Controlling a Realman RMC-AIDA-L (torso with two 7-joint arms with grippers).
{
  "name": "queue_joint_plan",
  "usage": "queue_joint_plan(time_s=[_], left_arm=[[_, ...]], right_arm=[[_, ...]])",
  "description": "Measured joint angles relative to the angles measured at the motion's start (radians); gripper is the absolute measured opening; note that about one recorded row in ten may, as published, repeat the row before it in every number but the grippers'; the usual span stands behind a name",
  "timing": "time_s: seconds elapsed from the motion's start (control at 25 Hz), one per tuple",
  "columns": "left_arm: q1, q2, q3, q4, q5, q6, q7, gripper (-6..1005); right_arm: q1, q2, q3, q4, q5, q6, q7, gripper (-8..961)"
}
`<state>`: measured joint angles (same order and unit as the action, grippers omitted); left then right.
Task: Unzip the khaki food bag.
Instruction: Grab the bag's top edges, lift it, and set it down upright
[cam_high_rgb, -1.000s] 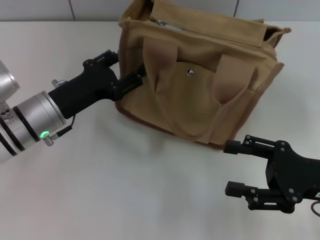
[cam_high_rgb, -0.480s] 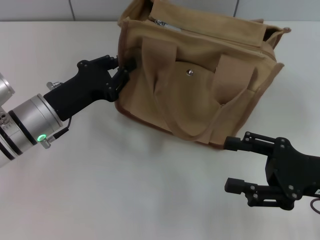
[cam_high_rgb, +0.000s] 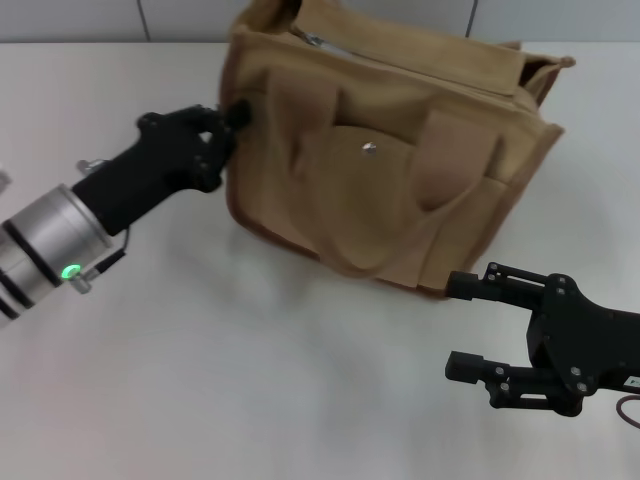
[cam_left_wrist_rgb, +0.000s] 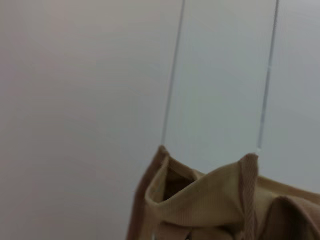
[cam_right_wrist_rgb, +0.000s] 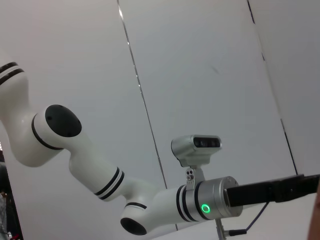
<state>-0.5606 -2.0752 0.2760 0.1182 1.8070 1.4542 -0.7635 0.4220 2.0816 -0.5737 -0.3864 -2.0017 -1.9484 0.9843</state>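
The right gripper (cam_high_rgb: 468, 325) is the nearest thing in the head view, low on the table (cam_high_rgb: 250, 380) in front of the bag (cam_high_rgb: 390, 160) and toward its right end; its two black fingers (cam_high_rgb: 490, 283) stand well apart, open, with nothing between them, and they point back toward the left, short of the bag's bottom edge. The bag sits behind it on the white table, a boxy tan tote with darker brown edging along the base, its front pocket closed by a metal snap (cam_high_rgb: 369, 149) and one wide handle (cam_high_rgb: 372, 235) drooping in a loop across that pocket. At the bag's left end the left gripper (cam_high_rgb: 232, 120) presses against the upper corner of the cloth, the black wrist and silver arm running down to the left of it; its fingers are nearly closed there. Along the top of the bag, at the far side, a short silver stretch of zipper (cam_high_rgb: 312, 40) shows near the left corner. The left wrist view looks over the bag's folded rim (cam_left_wrist_rgb: 200, 195) toward a pale panelled wall (cam_left_wrist_rgb: 90, 100).
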Motion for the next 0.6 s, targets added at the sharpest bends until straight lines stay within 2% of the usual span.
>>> queue_joint_plan(time_s=[0.32,0.48,0.6], left_arm=[[0.068,0.009,-0.13,0.1,-0.075,0.087,0.005,60],[0.072,0.012,-0.135,0.171,-0.162,0.191,-0.036,62],[0.066,0.012,-0.12,0.186,-0.164,0.259,-0.054,63]], right_arm=[[-0.001,0.0,0.012,0.002,0.002,0.013,0.0,784],[0.01,0.0,0.014,0.016,0.011,0.017,0.0,784],[0.013,0.0,0.014,0.02,0.015,0.019,0.0,784]])
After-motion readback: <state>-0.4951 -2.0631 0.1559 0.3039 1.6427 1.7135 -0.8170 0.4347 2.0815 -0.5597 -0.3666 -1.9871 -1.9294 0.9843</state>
